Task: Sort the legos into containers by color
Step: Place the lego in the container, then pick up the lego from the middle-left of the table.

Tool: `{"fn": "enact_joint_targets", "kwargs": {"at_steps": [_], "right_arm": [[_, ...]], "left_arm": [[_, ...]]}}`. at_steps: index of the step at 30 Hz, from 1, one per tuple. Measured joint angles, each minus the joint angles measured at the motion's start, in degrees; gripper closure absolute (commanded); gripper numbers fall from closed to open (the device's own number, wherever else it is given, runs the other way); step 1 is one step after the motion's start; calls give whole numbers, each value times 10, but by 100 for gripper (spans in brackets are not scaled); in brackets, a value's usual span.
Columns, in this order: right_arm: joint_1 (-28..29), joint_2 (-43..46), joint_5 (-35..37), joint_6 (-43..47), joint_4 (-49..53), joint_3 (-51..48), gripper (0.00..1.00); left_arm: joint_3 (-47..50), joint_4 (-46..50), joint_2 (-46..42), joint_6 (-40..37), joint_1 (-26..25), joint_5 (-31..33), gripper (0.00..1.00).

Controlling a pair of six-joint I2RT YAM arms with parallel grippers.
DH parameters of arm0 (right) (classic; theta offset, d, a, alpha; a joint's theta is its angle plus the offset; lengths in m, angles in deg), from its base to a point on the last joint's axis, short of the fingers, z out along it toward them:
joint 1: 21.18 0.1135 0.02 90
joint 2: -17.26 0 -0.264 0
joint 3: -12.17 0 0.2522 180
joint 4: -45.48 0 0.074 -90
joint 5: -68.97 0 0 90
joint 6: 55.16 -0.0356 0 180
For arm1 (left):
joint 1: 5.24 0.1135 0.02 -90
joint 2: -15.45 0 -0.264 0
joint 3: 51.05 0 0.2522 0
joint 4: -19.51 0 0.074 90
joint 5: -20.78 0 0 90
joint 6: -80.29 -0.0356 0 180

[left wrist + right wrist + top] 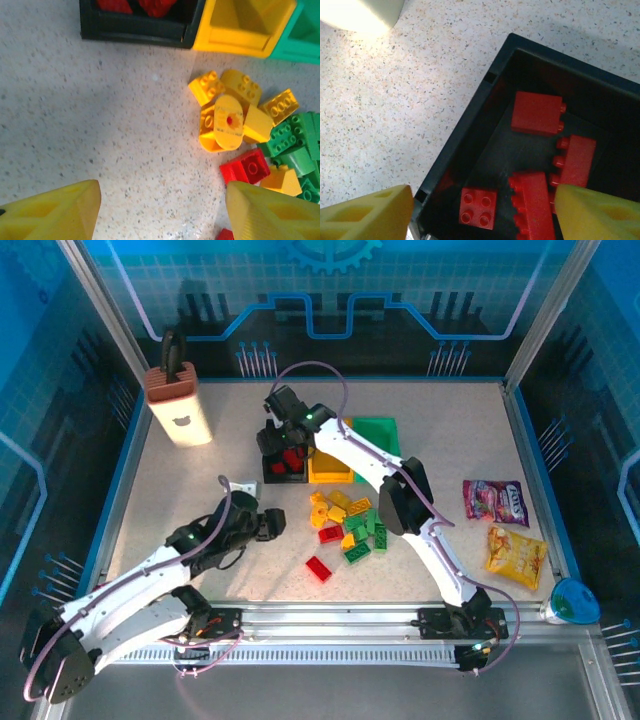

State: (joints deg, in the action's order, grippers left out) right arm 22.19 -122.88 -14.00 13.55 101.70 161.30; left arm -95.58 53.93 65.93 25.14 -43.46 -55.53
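From above, the three containers stand in a row at 12 o'clock from the loose legos (350,525): the black bin (268,476), the yellow bin (332,476) touching it, then the green bin (378,432). The right fingers (275,438) hang over the black bin. The left fingers (272,523) sit well above the surface (200,480), with the pile at their 3 o'clock. One red brick (320,568) lies apart at the pile's 7 o'clock. I cannot tell either pair's spread from here.

The left wrist view shows the left fingers (50,210) spread wide with nothing between them. Yellow bricks (230,115) lie at 1 o'clock, another red brick (246,167) at 3 o'clock, and green bricks (295,145) beyond it. The part of the yellow bin (245,42) in sight holds nothing.

The right wrist view shows the right fingers (365,212) wide and empty above the black bin (470,135), where four red bricks (537,112) lie on the floor.

I judge the sorting to be at an early stage. Some reds are binned, at least two reds are still out, and no yellow or green brick appears sorted yet.
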Motion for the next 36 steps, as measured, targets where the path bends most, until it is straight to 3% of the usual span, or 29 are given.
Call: {"fn": "enact_joint_targets", "kwargs": {"at_steps": [4,9,17,21,26,36], "right_arm": [[0,58,1,4,-6,-66,21],[-2,194,14,6,-45,-184,19],[-43,377,30,-16,-128,-374,18],[-65,411,32,-31,-149,-454,18],[-71,441,33,-48,-160,-528,18],[-89,497,31,-75,-190,-603,18]], "left_arm": [[0,4,35,51,-38,4,33],[-7,16,71,120,-82,6,33],[-92,53,203,249,-167,17,32],[-149,60,283,296,-203,24,32],[-178,65,346,334,-212,24,32],[-183,92,362,372,-214,23,33]]}}
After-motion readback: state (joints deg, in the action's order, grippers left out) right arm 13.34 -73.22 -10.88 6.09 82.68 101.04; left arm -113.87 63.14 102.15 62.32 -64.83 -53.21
